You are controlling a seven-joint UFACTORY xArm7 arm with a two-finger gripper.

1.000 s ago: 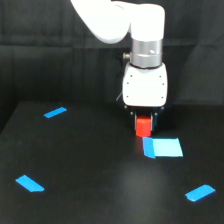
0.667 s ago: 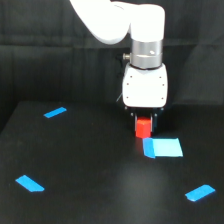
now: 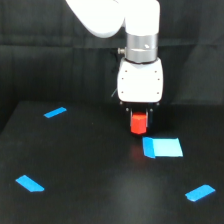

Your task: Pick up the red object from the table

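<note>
**Gripper over red block, exterior view**

Gripper (image 3: 139,119) at centre frame, hanging from a white arm (image 3: 120,20) that enters from the top edge, its upper part cut off by the frame. A metallic wrist ring (image 3: 141,50) joins the arm to the white gripper housing (image 3: 140,82). Below the housing two short dark fingers (image 3: 149,116) reach down on either side of the block (image 3: 139,123), which sits between them, just below centre frame. The fingers appear closed on the block's sides, so the gripper reads as grasping it, though the contact lines are dark and blurred. The top of the block shows below the lower edge of the housing, so its faceted top can be made out. A faint red glow shows on the table (image 3: 100,200) just under the block; whether the block's base touches the surface or sits slightly above it cannot be told.

Directly lower right of the block lies a large blue patch (image 3: 162,147), near it but apart; its left edge looks folded or doubled. Three smaller blue strips lie well apart from it: one at upper left (image 3: 55,112), one at lower left (image 3: 30,183), one at lower right (image 3: 200,192). The table's far edge meets a black draped backdrop (image 3: 50,65), whose folds are barely visible. A thin cable (image 3: 116,93) at the housing's left side is too small to trace.
</note>
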